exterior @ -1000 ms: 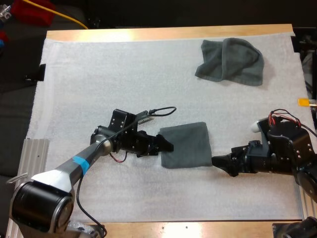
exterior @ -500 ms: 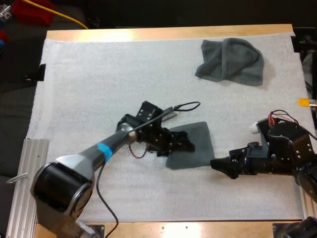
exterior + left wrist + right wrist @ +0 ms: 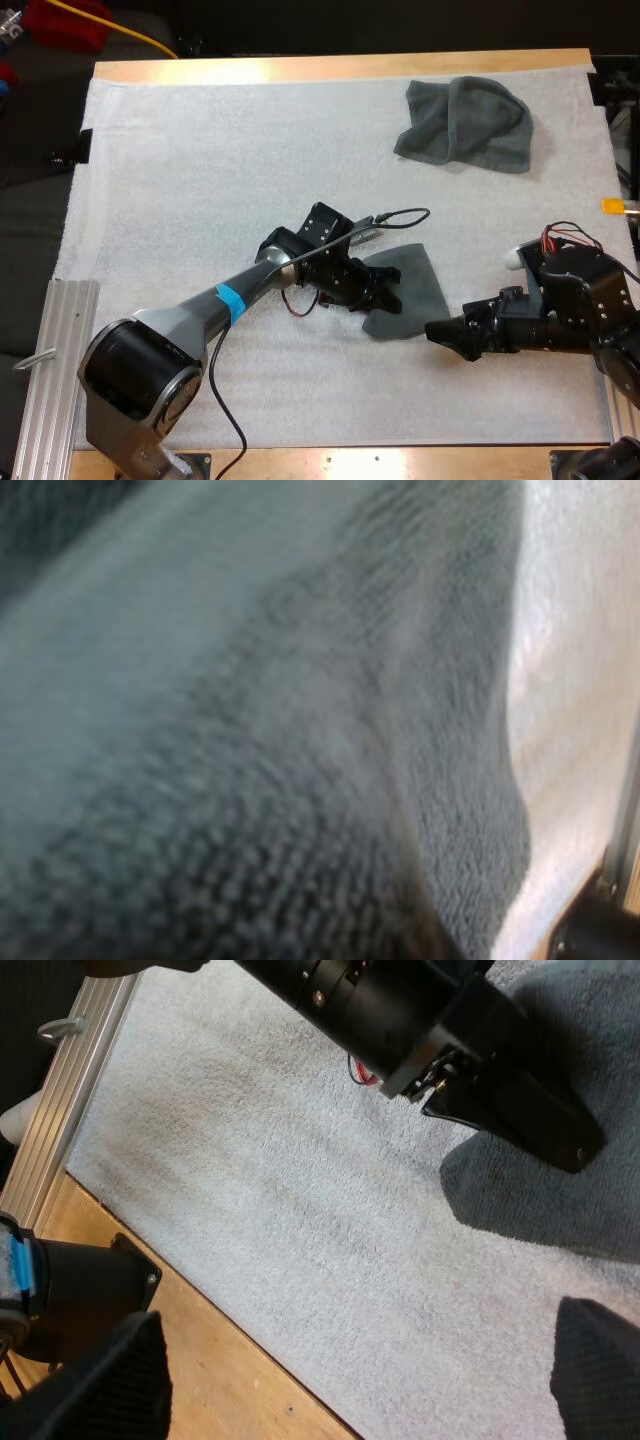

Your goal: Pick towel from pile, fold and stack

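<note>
Probably mid-fold: left claw on the towel, grip can't tell; right claw wide beside it, next likely stays still.

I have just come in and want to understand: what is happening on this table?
Two robot arms work on a towel on the mat. The left tool is on the towel, whose left side looks bunched toward the right. The right tool is open, beside its near right corner. A crumpled towel lies far right.
</note>
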You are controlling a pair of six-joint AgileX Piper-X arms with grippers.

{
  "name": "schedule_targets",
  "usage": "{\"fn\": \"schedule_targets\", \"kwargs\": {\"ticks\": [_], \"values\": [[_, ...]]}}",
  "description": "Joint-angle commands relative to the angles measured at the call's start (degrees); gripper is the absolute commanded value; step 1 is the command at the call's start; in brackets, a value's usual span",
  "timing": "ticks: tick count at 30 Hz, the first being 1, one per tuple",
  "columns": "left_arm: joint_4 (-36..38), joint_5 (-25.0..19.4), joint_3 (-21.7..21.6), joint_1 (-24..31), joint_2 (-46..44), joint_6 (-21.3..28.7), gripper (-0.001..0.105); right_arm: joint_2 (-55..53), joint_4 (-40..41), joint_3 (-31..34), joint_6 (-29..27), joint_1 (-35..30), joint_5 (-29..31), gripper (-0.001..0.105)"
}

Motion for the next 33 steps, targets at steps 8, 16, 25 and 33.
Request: {"fn": "schedule_targets", "kwargs": {"ticks": [8,16,25,33], "values": [[10.24,1.44,-4.23,1.33,-4.04,16.36,0.000,-0.26,0.15,-0.43,-0.70,0.02,-0.57,0.076],[39.74,-12.03,-13.47,9.24,-4.42,40.39,0.000,-0.26,0.15,-0.43,-0.70,0.02,-0.57,0.076],[51.91,-27.74,-14.77,21.03,-4.42,49.45,0.000,-0.26,0.15,-0.43,-0.70,0.02,-0.57,0.076],[52.11,-36.47,-14.77,31.74,-4.42,49.41,0.000,-0.26,0.15,-0.43,-0.70,0.02,-0.57,0.076]]}}
